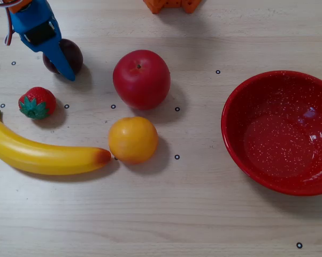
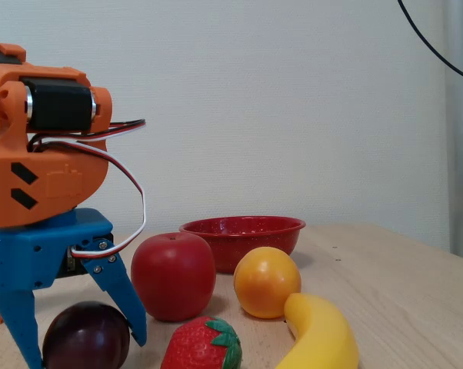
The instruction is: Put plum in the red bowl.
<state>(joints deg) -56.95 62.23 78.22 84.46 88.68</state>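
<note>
Closest to the fixed camera are the strawberry point(image 2: 204, 346) with its green leaves and the yellow banana point(image 2: 320, 337), both cut off by the bottom of that view. Just behind them, at the lower left, the plum point(image 2: 86, 337) sits on the table between the two blue fingers of the gripper point(image 2: 84, 344). The fingers stand spread wide, one on either side of the fruit, tips down near the wood; whether either finger touches the plum's skin I can't tell from here.

From overhead the plum point(image 1: 64, 56) lies near the table's top left corner, half hidden under a blue finger point(image 1: 58, 56) that slants across it. The gripper point(image 1: 64, 63) comes in from that same corner, with the orange body of the arm point(image 2: 43, 146) above it (white, red and black wires loop down its side in the fixed view).

The strawberry point(image 1: 37, 103) lies just below the plum, close to the left edge, and the banana point(image 1: 40, 152) stretches from the left edge toward the middle, its tip touching or almost touching the orange point(image 1: 133, 140). The red apple point(image 1: 142, 79) stands just above the orange, a little apart from it, near the middle of the table.

The red bowl point(image 1: 233, 144) sits against the right edge, well apart from the plum, with the apple and orange between them. It is speckled with white, and its right side runs out of the overhead view. Small black ring marks point(image 1: 177, 157) dot the pale wooden table point(image 1: 166, 214).
</note>
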